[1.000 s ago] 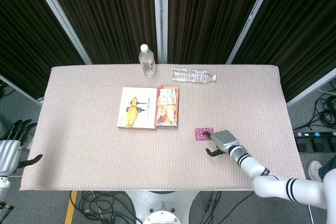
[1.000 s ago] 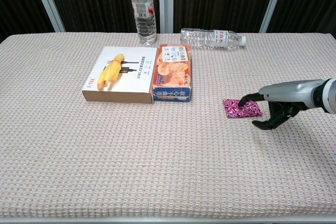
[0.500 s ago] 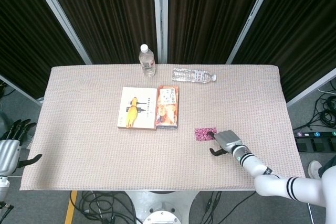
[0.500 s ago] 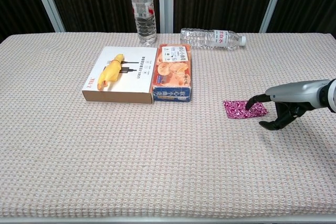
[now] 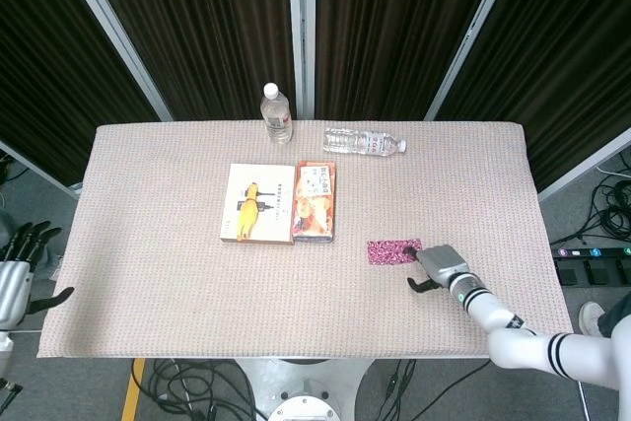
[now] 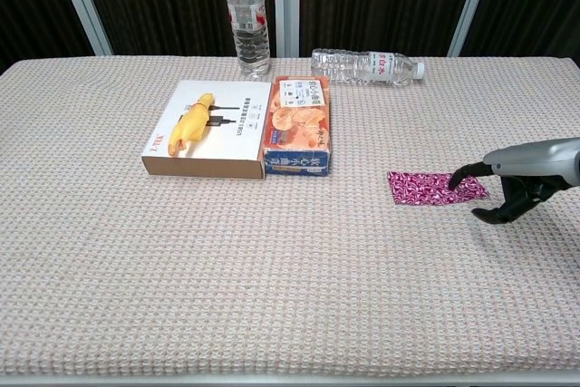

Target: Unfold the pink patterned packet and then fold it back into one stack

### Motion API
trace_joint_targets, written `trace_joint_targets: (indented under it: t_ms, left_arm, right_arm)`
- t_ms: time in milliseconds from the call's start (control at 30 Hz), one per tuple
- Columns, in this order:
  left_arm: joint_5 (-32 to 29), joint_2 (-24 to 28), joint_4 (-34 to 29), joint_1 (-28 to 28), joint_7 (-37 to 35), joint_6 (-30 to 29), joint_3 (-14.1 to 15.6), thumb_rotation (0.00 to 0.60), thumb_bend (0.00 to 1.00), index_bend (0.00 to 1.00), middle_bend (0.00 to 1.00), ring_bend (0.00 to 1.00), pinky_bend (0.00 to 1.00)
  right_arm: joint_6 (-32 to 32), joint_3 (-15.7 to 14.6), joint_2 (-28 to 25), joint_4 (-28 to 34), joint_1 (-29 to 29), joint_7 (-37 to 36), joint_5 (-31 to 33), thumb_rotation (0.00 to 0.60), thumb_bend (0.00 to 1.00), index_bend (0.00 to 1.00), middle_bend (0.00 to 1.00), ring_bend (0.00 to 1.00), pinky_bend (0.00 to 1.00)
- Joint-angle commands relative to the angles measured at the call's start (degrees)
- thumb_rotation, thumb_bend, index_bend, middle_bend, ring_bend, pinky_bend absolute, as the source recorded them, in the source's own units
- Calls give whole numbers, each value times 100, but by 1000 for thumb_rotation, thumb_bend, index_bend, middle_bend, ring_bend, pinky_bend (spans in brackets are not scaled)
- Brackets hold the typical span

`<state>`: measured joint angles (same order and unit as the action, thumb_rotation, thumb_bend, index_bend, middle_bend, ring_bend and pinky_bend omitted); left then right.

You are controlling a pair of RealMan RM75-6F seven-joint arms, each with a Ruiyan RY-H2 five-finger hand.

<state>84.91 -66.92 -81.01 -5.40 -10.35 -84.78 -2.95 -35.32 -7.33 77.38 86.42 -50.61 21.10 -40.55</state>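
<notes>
The pink patterned packet (image 5: pixel 392 251) (image 6: pixel 433 188) lies flat on the woven tablecloth, right of centre, drawn out into a long strip. My right hand (image 5: pixel 441 266) (image 6: pixel 521 178) is at its right end, with one fingertip touching the strip's right part. The thumb curls apart below the strip and pinches nothing. My left hand (image 5: pixel 15 273) hangs off the table's left front corner with its fingers spread and holds nothing; only the head view shows it.
A white box with a yellow rubber chicken on it and an orange snack box (image 5: pixel 315 215) (image 6: pixel 299 124) lie side by side mid-table. An upright water bottle (image 5: pixel 277 114) (image 6: pixel 247 15) and a lying bottle (image 5: pixel 365 141) (image 6: pixel 364 66) are at the back edge.
My right hand has slid to the right, and the packet has lengthened rightward from a small square into a strip. The left hand has barely moved.
</notes>
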Motion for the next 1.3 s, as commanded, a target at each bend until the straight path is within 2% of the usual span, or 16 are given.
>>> trace_joint_targets:
  t_ms: [33,1000,1300]
  left_arm:
    - [-5,13,-8,8,-1,-4,-1,600,0,212,223,94,269]
    - [11,51,-78,15,45,-43,-30,600,0,212,223,94,268]
    - [17,60,-95,17,37,-63,-41,600,0,212,223,94,269]
  right_arm:
    - [-37,-27,-61,20,29,-29,-23,283,401,137,1000,1000,1000]
    - [48,-357,-530,-62,197,-158,118,277,405,175,1000,1000,1000]
    - [-261,-44,-804,405,270,-349,-429,278,405,175,1000,1000,1000]
